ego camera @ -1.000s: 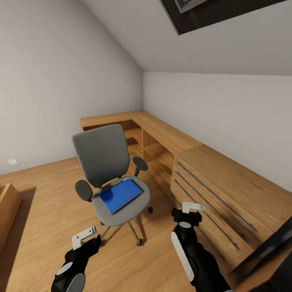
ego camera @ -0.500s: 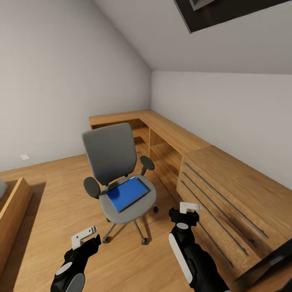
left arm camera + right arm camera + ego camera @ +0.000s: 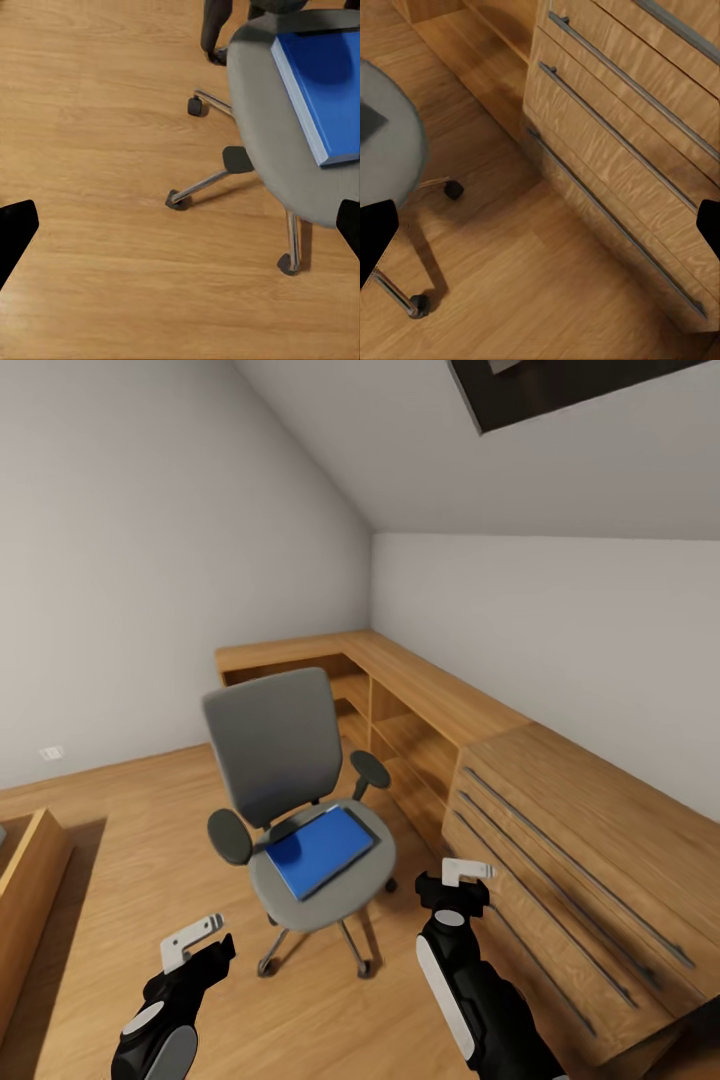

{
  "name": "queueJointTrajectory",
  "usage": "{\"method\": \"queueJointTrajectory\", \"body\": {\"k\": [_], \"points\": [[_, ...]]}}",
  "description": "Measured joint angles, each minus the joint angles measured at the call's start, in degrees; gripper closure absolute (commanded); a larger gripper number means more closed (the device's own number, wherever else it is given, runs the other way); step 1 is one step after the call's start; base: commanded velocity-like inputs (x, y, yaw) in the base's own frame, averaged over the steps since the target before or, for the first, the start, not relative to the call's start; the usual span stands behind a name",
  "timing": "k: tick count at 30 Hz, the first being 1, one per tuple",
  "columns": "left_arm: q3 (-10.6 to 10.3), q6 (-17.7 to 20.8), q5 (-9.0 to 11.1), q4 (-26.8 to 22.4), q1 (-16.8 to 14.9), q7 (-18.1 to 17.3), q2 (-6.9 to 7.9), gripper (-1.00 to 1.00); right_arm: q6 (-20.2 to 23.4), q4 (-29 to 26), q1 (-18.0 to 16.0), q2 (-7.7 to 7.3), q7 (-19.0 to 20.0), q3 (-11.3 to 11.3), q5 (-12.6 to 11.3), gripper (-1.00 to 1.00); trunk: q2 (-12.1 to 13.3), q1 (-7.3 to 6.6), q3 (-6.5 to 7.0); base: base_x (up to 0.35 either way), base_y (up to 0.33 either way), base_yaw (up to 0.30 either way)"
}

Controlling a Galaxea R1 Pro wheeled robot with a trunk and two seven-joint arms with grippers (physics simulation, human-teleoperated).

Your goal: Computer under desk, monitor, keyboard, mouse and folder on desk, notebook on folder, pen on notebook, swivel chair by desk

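Base has crept closer; swivel chair (image 3: 300, 800) w/ folder (image 3: 321, 850) looms larger; left gripper (image 3: 193, 942) edged left, both grippers (image 3: 462, 875) spread, empty; folder pickup next

Bright blue folder (image 3: 322, 851) – grey swivel chair (image 3: 290, 790), black armrests – wood-grain plank floor (image 3: 120, 830).

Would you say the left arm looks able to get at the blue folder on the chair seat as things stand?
Probably yes. The folder lies flat and uncovered on the swivel chair seat, with bare floor between it and the left gripper, whose fingers are spread. The near armrest sits beside that path, so a reach from above looks safest.
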Motion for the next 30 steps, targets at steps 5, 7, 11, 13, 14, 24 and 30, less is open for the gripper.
{"method": "queueJointTrajectory", "body": {"k": [5, 7, 11, 13, 14, 24, 30], "points": [[0.01, -0.01, 0.07, 0.06, 0.01, -0.01, -0.05, -1.00, 0.01, 0.17, -0.01, 0.01, -0.01, 0.05, -0.02, -1.00, 0.00, 0.01, 0.00, 0.045, 0.055, 0.174], [0.01, -0.01, 0.08, 0.09, 0.01, -0.01, -0.06, -1.00, 0.01, 0.22, -0.01, 0.02, -0.01, 0.06, -0.02, -1.00, 0.00, 0.01, 0.00, 0.020, 0.024, 0.231], [0.07, -0.01, 0.04, 0.13, 0.03, -0.01, -0.06, -1.00, -0.03, 0.34, -0.01, 0.02, 0.04, 0.13, -0.02, -1.00, 0.00, 0.01, 0.00, 0.010, 0.012, 0.255], [0.09, -0.01, 0.03, 0.14, 0.02, -0.01, -0.06, -1.00, -0.02, 0.44, -0.01, 0.02, 0.08, 0.18, -0.02, -1.00, 0.00, 0.01, 0.00, 0.004, 0.005, 0.267], [0.09, -0.01, 0.02, 0.14, 0.02, -0.01, -0.06, -1.00, -0.01, 0.57, -0.01, 0.02, 0.10, 0.24, -0.02, -1.00, 0.00, 0.01, 0.00, 0.003, 0.004, 0.270], [0.11, 0.03, -0.12, 0.17, 0.01, -0.04, 0.01, -1.00, -0.02, 1.53, -0.01, 0.01, 1.45, 2.21, 0.06, -1.00, 0.00, -0.01, -0.06, 0.083, 0.014, 0.271], [0.11, 0.07, -0.19, 0.16, 0.03, -0.08, 0.02, -1.00, -0.04, 1.73, -0.01, -0.04, 3.58, 2.52, 0.02, -1.00, 0.00, -0.02, -0.22, 0.275, 0.068, 0.263]]}}
